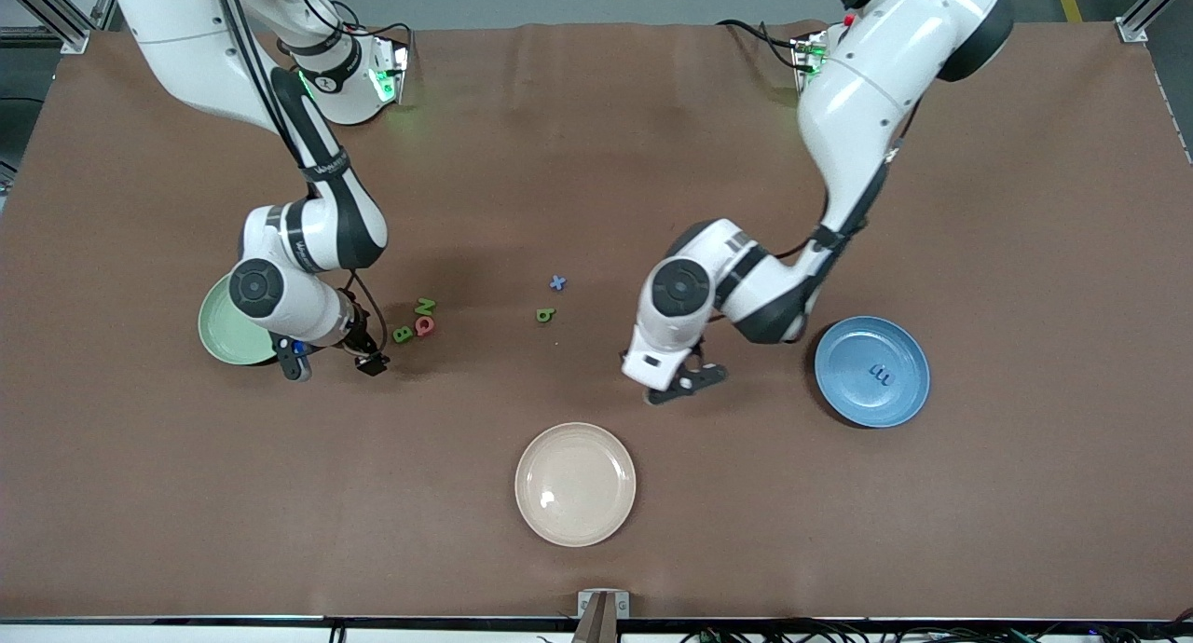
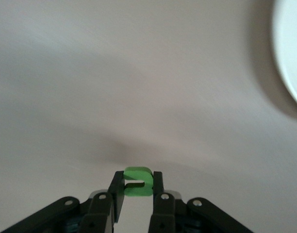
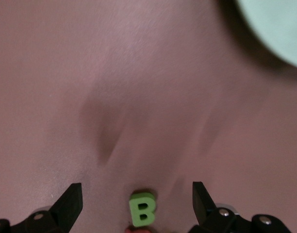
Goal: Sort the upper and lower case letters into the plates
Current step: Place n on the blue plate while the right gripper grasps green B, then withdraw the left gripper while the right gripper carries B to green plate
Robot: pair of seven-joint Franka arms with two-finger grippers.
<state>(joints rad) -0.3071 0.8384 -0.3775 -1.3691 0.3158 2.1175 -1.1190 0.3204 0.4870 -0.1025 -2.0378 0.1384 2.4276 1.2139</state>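
My left gripper (image 1: pixel 687 383) is shut on a small green letter (image 2: pixel 138 173), over bare table between the blue plate (image 1: pixel 909 345) and the beige plate; it also shows in the left wrist view (image 2: pixel 137 181). A blue letter (image 1: pixel 880 374) lies in the blue plate. My right gripper (image 1: pixel 334 363) is open and empty, beside the mint green plate (image 1: pixel 216 324), which the arm partly hides. A green B (image 1: pixel 403 334), a pink Q (image 1: pixel 424 325) and a green N (image 1: pixel 426 306) lie together next to it. In the right wrist view the B (image 3: pixel 142 208) lies between the open fingers (image 3: pixel 71 204).
A blue x (image 1: pixel 557 282) and a green b (image 1: pixel 545 315) lie mid-table between the arms. A cream-beige plate (image 1: pixel 596 522) sits empty nearest the front camera. A pale plate rim (image 2: pixel 290 58) shows in the left wrist view; the mint plate (image 3: pixel 274 24) shows in the right wrist view.
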